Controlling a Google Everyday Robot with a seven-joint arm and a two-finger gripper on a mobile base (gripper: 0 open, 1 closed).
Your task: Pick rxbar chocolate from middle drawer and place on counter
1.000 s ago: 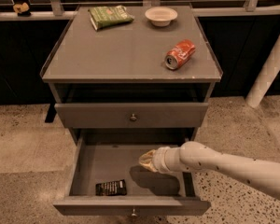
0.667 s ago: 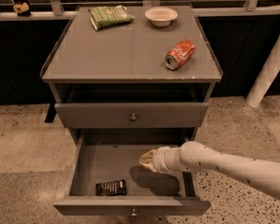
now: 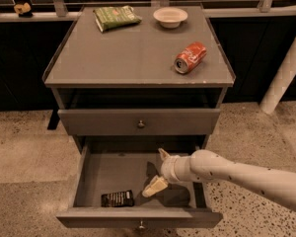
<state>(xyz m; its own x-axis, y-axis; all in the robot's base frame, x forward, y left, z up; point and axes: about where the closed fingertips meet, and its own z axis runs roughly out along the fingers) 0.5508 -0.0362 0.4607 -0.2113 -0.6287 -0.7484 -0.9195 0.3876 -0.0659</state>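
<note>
You're reaching: your tool, wide open and empty, hangs in the shallow grey drawer, near the flat black wrapped bar; next, straddle it and close.

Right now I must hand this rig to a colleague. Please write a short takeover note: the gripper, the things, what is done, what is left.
Gripper: open, empty, over the open middle drawer, just right of the rxbar chocolate, not touching it.
Rxbar chocolate: flat on the drawer floor, front left.
Counter: holds a red can, a green bag and a bowl.
Done: drawer is pulled out.
Left: grasp the bar, lift it, place it on the counter.
</note>
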